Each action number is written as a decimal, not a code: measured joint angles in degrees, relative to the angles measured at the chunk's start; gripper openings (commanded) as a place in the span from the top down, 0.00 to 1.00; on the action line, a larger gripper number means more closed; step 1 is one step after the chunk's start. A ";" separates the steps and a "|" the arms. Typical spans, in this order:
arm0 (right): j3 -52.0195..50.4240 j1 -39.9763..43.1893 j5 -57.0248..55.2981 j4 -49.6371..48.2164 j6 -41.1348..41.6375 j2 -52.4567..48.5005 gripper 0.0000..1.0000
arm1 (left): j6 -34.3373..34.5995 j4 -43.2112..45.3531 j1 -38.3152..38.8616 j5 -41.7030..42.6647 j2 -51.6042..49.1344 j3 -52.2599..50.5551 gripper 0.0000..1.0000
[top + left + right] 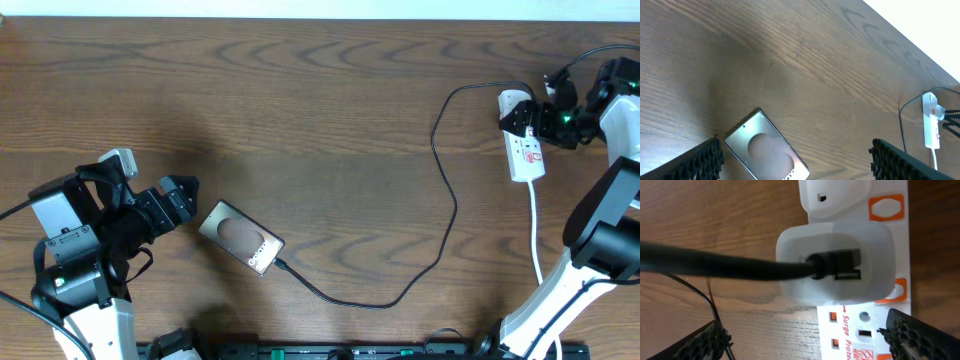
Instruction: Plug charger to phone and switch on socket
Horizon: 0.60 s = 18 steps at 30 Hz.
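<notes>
Phone (240,236) diagonal, lettered end lower right

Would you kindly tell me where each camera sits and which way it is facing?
Overhead: above the table, looking straight down on the phone, cable and power strip; left arm and right arm show.
Left wrist: low on the left arm, looking across the table past the phone towards the power strip; left fingers at the lower corners.
Right wrist: close above the power strip's white plug; right fingers show.
Shared: all see the power strip.
</notes>
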State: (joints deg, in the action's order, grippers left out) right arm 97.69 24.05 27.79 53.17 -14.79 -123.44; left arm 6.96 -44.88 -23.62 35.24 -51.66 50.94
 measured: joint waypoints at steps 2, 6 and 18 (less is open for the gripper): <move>0.00 -0.09 0.00 -0.35 0.00 -0.02 0.01 | 0.00 -0.02 0.00 0.00 0.00 0.00 0.08; 0.00 -0.09 -0.07 -0.74 0.00 -0.04 0.01 | 0.00 0.00 0.00 0.00 0.00 0.00 0.08; 0.00 -0.44 -0.24 -2.05 0.02 -1.25 0.01 | 0.00 0.00 0.00 0.00 0.00 0.00 0.08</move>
State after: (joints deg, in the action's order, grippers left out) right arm 97.69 23.62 27.55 51.11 -14.76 -124.68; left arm 6.96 -44.88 -23.62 35.24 -51.66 50.94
